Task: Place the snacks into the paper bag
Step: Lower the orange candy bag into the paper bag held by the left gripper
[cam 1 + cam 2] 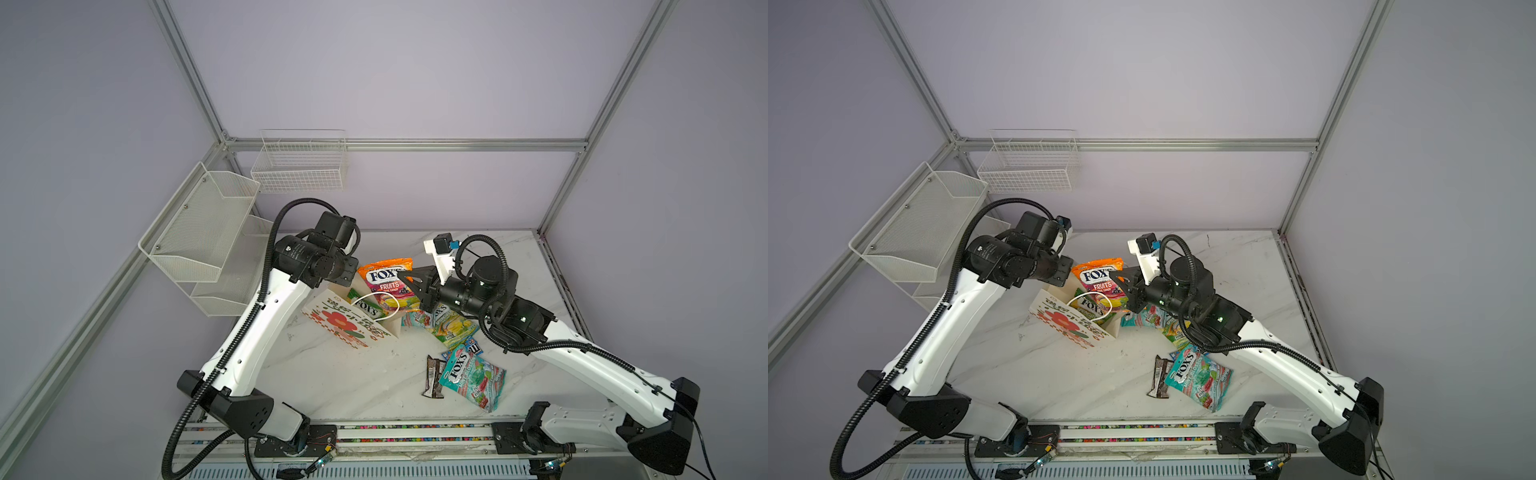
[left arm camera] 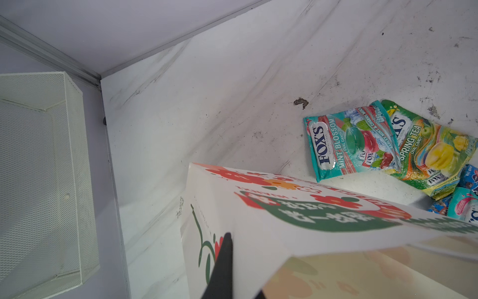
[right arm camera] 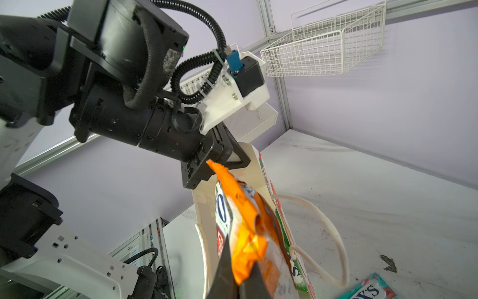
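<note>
Closest to the lens in the right wrist view, the right gripper (image 3: 241, 274) has its jaws pinching the orange-pink FOX'S bag (image 3: 245, 233), which hangs over the mouth of the paper bag (image 1: 345, 328). On the desk (image 1: 332, 382) that paper bag stands near the middle with its mouth open. The left gripper (image 3: 239, 161) has its jaws pressed together on the rim at the bag's 11 o'clock side, which I take to be propping it open.

One green-yellow FOX'S bag (image 1: 369, 308) already sits inside. I judge one snack packed, a second about to be dropped in, and the rest waiting.

At the paper bag's 3 o'clock lie a teal-red FOX'S bag (image 1: 415, 319) and a second green-yellow FOX'S bag (image 1: 455, 328), overlapping. Farther toward 5 o'clock rests a second teal-red FOX'S bag (image 1: 473, 378). The blue m&m's packet (image 1: 471, 347) shows partly at its 12 o'clock edge, and the dark-brown wrapper (image 1: 434, 376) lies just beside it at 9 o'clock. Five packets appear left on the desk.
</note>
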